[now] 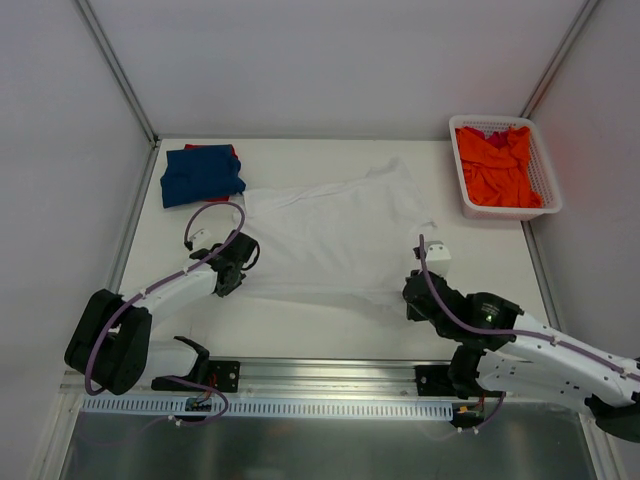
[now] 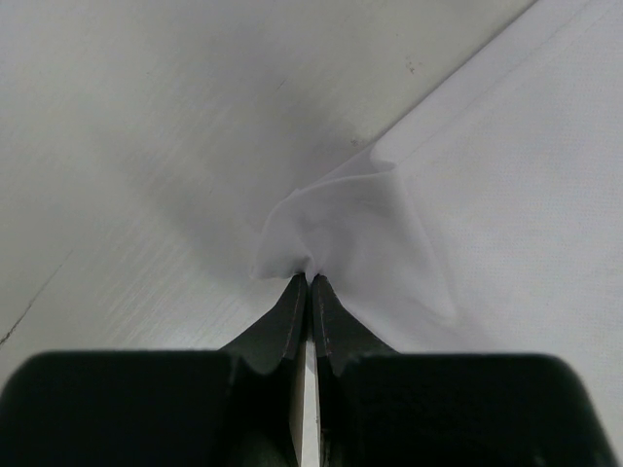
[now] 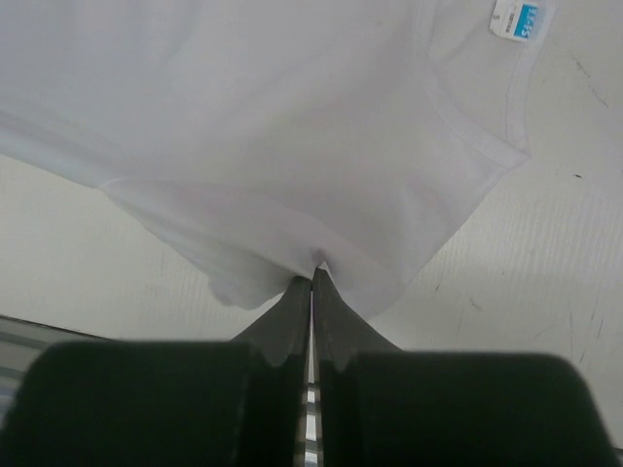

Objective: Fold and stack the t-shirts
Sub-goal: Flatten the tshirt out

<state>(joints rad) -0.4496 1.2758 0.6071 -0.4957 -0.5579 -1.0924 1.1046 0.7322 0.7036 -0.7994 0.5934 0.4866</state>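
A white t-shirt (image 1: pixel 335 235) lies spread across the middle of the table. My left gripper (image 1: pixel 238 258) is shut on the white t-shirt (image 2: pixel 389 233) at its near left corner, the cloth puckering at the fingertips (image 2: pixel 292 302). My right gripper (image 1: pixel 412 290) is shut on the white t-shirt (image 3: pixel 292 126) at its near right edge, close to the collar and its blue label (image 3: pixel 518 19). A folded dark blue t-shirt (image 1: pixel 202 175) lies at the back left on a red one (image 1: pixel 232 150) that shows only at its edge. An orange t-shirt (image 1: pixel 495 165) is crumpled in the basket.
The white lattice basket (image 1: pixel 548 180) stands at the back right corner, near the right wall. A metal rail (image 1: pixel 330 385) with the arm bases runs along the near edge. Slanted frame posts (image 1: pixel 115 65) rise at both back corners.
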